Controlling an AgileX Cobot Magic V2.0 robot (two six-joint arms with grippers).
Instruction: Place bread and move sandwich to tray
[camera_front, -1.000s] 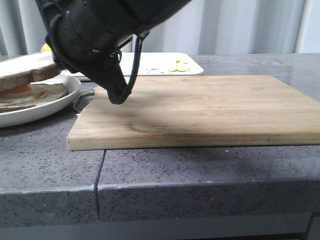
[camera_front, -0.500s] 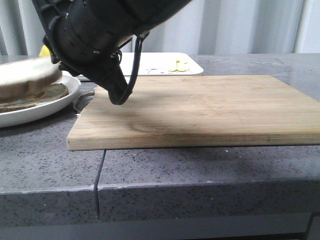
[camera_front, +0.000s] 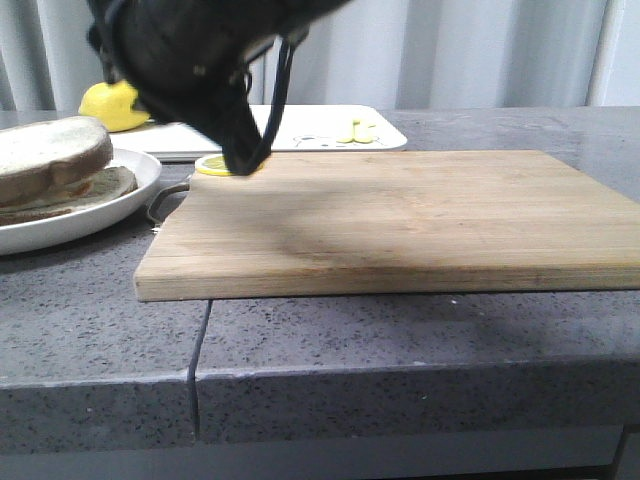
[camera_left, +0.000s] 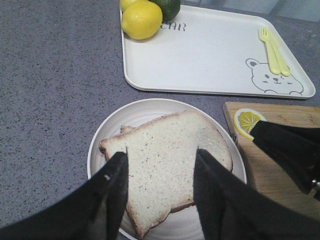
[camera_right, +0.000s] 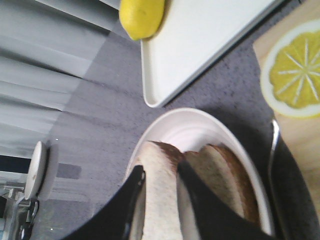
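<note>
The tray (camera_left: 210, 55), a flat white rectangle with a bear drawing at its lower right corner, fills the upper right of the left wrist frame and shows in the front view as a thin pale strip at upper centre, behind the wooden cutting board (camera_front: 400, 215). That board spreads across the middle of the front view on the grey speckled desk (camera_front: 330, 340). At the tray's upper left corner in the left wrist frame sit a whole lemon (camera_left: 142, 19) and a dark green fruit (camera_left: 167, 6) just beside it; a pale yellow fork (camera_left: 272, 49) lies along the tray's right side.

The round white plate (camera_left: 107, 132) sits in the lower centre of the left wrist frame, apart from the tray, and at far left in the front view. On it lies the sandwich (camera_front: 55, 170), topped by the bread (camera_left: 167, 165), a pale slice with brown crust, resting on another slice whose corner peeks out at upper left. The filling cannot be made out clearly.

The left claw (camera_left: 160, 185) is released, its 2 black fingers spread wide above the bread at the bottom of the frame. The right claw (camera_right: 160, 187) is clear of the bread.

A thin lemon slice (camera_left: 248, 121) lies on the board's corner, near the plate
</note>
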